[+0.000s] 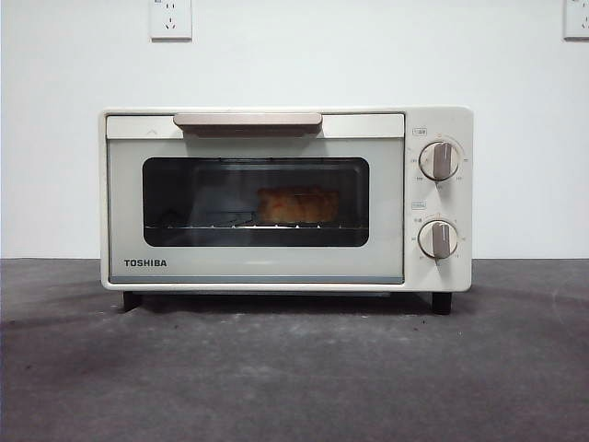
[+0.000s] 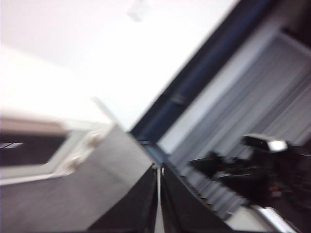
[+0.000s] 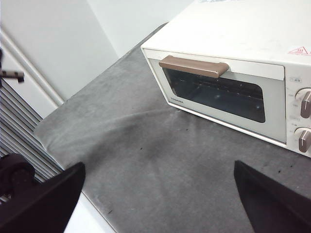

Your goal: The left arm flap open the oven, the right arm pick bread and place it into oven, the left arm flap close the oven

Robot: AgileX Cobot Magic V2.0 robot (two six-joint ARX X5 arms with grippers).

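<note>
**A:** Front view first: the cream-white boxy TOSHIBA toaster oven (image 1: 285,198) is sitting square on the grey felt-covered table (image 1: 294,378), door shut flush, beige bar handle (image 1: 248,121) at 12 o'clock over the dark glass window (image 1: 256,201). The small golden-orange lumpy loaf of bread (image 1: 297,205) is resting inside on the thin wire rack (image 1: 248,226), slightly toward 3 o'clock of the window's centre. No arm is showing in this view at all.

**B:** So which step are we looking at, you think?

**A:** Bread in, door shut: I'd say all three steps are looking done, and it's only the wrap-up. Left wrist view is blurry, but the left gripper (image 2: 159,177) is showing its two black jaws pressed together, nothing between them, well away from the oven, which is only a pale smear at 9 o'clock.

**B:** And the right one?

**A:** Right wrist view: the right gripper (image 3: 160,199) is hanging over bare table with its jaws spread wide and empty, the oven well apart at 1 o'clock, door closed there too. Can't make out the bread through the glass from that angle.

**B:** Next move?

**A:** My guess is nothing fiddly: both arms just parking clear of the oven.
</note>
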